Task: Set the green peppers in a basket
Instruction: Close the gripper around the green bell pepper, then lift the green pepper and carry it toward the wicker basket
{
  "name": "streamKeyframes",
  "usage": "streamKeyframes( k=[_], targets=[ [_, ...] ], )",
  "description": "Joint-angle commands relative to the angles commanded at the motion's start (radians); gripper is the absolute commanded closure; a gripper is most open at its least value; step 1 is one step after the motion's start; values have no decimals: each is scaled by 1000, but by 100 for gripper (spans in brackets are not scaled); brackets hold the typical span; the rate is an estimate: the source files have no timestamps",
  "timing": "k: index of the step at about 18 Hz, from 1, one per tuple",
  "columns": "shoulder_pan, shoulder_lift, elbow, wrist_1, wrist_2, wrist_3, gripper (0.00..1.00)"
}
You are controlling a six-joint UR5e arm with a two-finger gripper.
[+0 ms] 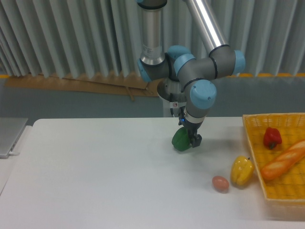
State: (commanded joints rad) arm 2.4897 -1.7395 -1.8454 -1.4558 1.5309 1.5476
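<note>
The dark-green pepper (pixel 180 140) is near the middle of the white table, just off or at the surface; I cannot tell if it touches. My gripper (pixel 189 139) comes down from above and is open near the green pepper, one dark finger showing on its right side. The yellow-orange woven basket (pixel 252 138) stands at the right edge of the table, well to the right of the gripper.
A small red pepper (pixel 272 137) and a bread loaf (pixel 283 160) lie in the basket. A yellow pepper (pixel 241 171) and a brownish egg (pixel 220 183) rest on the table left of the basket. A grey tray (pixel 10 135) sits at the far left.
</note>
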Motion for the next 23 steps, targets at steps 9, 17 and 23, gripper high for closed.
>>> streamKeyframes(
  k=[9,17,23],
  targets=[
    [-3,-29,-20,49,2,6,0],
    [-3,-37,-25,69,0,5,26],
    [5,-34,-15,68,-5,8,41]
  ],
)
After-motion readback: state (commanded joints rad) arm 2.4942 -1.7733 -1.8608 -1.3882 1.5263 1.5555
